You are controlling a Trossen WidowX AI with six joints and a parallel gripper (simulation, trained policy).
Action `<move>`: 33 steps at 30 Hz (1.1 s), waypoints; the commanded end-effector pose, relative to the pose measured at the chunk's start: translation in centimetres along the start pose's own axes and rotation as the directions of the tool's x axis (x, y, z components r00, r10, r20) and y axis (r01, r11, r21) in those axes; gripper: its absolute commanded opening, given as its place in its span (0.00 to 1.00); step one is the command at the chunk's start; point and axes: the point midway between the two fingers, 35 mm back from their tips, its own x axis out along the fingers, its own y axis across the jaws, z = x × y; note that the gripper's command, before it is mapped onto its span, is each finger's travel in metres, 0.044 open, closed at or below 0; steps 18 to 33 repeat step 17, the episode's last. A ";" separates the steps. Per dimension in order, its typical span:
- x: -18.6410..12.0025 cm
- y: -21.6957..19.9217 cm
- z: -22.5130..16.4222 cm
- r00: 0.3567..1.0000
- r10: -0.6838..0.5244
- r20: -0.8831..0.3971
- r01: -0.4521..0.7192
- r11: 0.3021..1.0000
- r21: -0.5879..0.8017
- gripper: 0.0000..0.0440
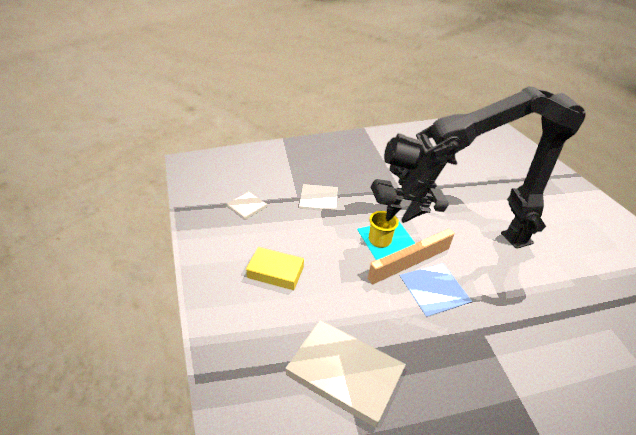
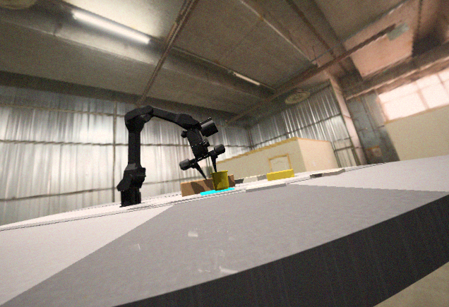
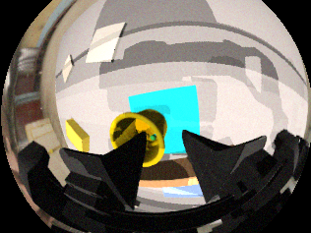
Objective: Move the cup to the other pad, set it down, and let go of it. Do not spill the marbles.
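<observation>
The yellow cup (image 1: 380, 237) (image 2: 220, 181) (image 3: 158, 121) stands about upright on the cyan pad (image 1: 403, 239) (image 2: 207, 193) (image 3: 182, 107), toward one side of it. In the wrist view an orange marble (image 3: 143, 125) and a green marble (image 3: 153, 138) show inside the cup; a finger hides part of the inside. My gripper (image 1: 396, 219) (image 2: 210, 174) (image 3: 163, 134) is partly open at rim height. One fingertip is over or just inside the cup's mouth, the other is outside, apart from the wall. The blue pad (image 1: 435, 291) (image 3: 182, 192) bears nothing.
An orange-brown barrier (image 1: 411, 260) (image 2: 194, 188) (image 3: 167, 170) stands between the two pads, close to the cup. A yellow block (image 1: 275, 265) (image 2: 279, 174) (image 3: 78, 136) lies farther off. A large cream slab (image 1: 354, 368) and two small cream tiles (image 1: 246, 204) (image 1: 318, 196) lie on the table.
</observation>
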 end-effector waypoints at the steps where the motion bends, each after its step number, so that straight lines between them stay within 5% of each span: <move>1: -1.0 -0.3 0.1 1.000 0.015 -0.014 -0.014 1.000 0.009 0.51; 9: -3.7 -0.1 0.7 0.998 0.064 -0.017 -0.063 0.997 0.035 0.60; 17: -6.7 0.5 1.8 0.993 0.115 -0.007 -0.114 0.991 0.068 0.92; 33: -6.7 0.5 1.8 0.993 0.115 -0.007 -0.114 0.991 0.068 0.92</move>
